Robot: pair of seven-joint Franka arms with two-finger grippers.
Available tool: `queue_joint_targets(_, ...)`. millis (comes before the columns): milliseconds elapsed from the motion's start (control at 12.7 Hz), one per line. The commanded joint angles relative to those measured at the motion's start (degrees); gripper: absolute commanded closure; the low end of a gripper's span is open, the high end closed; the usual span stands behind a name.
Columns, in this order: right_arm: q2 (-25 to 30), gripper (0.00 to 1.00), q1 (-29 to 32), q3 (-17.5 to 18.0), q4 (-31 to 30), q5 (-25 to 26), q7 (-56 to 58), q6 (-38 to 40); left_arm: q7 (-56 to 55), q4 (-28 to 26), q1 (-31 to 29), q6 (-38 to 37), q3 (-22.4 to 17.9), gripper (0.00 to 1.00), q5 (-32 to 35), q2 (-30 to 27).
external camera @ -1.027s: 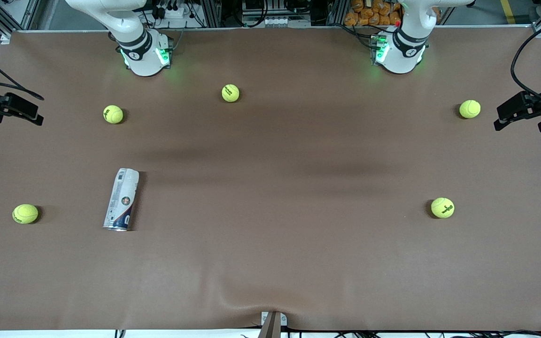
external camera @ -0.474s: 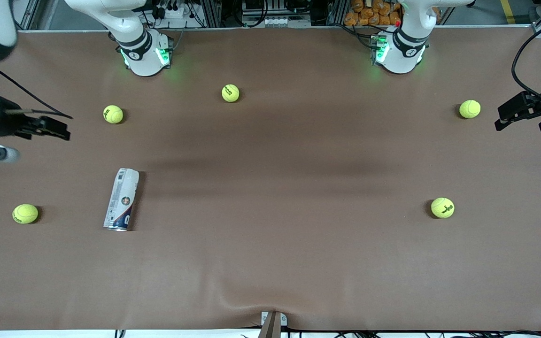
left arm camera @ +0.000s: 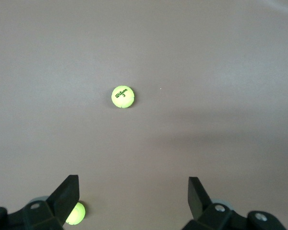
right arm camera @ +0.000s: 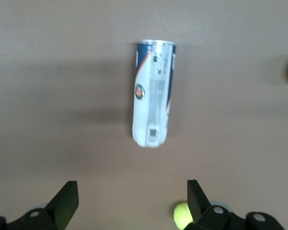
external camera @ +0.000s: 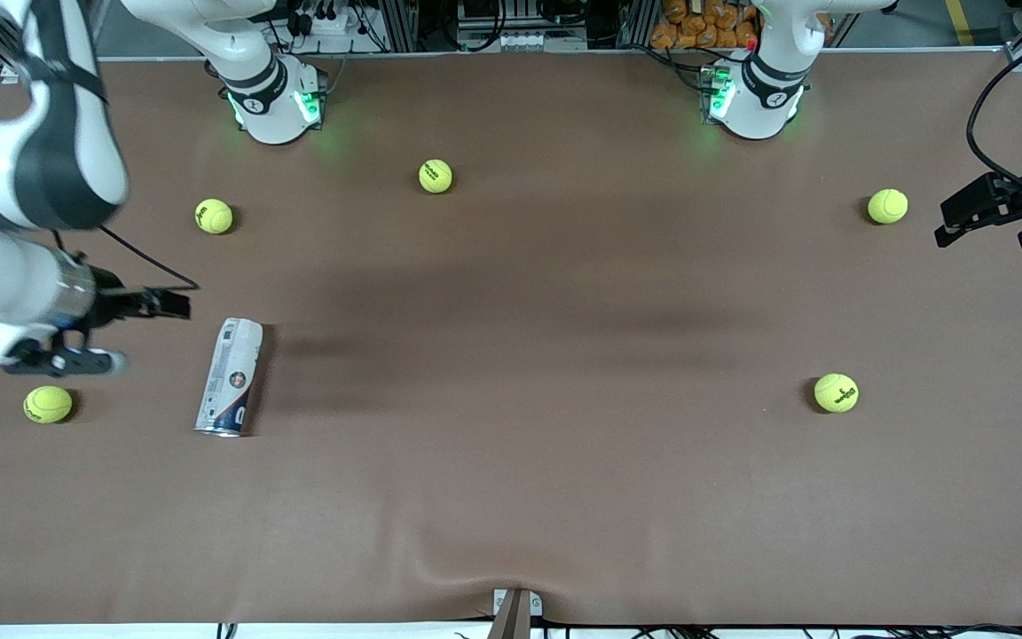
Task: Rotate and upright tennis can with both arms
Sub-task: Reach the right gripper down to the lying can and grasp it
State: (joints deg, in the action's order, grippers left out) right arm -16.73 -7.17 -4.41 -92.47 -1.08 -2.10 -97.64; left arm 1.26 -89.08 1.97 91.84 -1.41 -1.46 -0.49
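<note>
The tennis can (external camera: 230, 377) lies on its side on the brown table, with a white and dark-blue label. Its metallic rim end points toward the front camera. It also shows in the right wrist view (right arm camera: 153, 93). My right gripper (external camera: 169, 304) is open and empty, in the air over the table beside the can's farther end, toward the right arm's end of the table, not touching it. In its wrist view the gripper (right arm camera: 132, 201) has its jaws wide apart. My left gripper (external camera: 950, 222) waits open and empty at the left arm's end of the table, its jaws wide apart in its wrist view (left arm camera: 133, 196).
Several yellow-green tennis balls lie about the table: one (external camera: 48, 404) beside the right arm's wrist, one (external camera: 214, 216) and one (external camera: 436, 176) nearer the bases, one (external camera: 887, 206) by the left gripper, and one (external camera: 836, 392) nearer the camera. The table cover (external camera: 511, 497) wrinkles at the front edge.
My right arm has swung in from the table's end toward the can, its gripper now close to the can's farther end. The left arm and the can have not moved.
</note>
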Motion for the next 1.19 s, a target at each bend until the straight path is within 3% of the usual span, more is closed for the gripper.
queue_joint_targets(0,-2.86,0.00,-0.83,-0.42,-1.39,-0.42,-0.27,-5.26,0.33,1.02,-0.38,-0.96,0.27,0.00,0.41,0.31)
queue_joint_targets(395,-11.82,0.00,1.01,-0.42,-1.74,-0.42,-0.01,-14.76,0.41,1.02,-0.38,-0.96,0.27,0.00,0.41,0.31)
queue_joint_targets(711,-16.13,0.00,1.90,-0.42,-1.83,-0.33,7.17,-21.61,0.41,1.02,-0.38,-0.96,0.27,0.00,0.41,0.31)
queue_joint_targets(1106,-18.60,0.00,3.04,-0.42,-2.45,-0.33,8.26,-23.03,0.41,0.93,-0.38,-1.05,0.27,0.00,0.41,0.31)
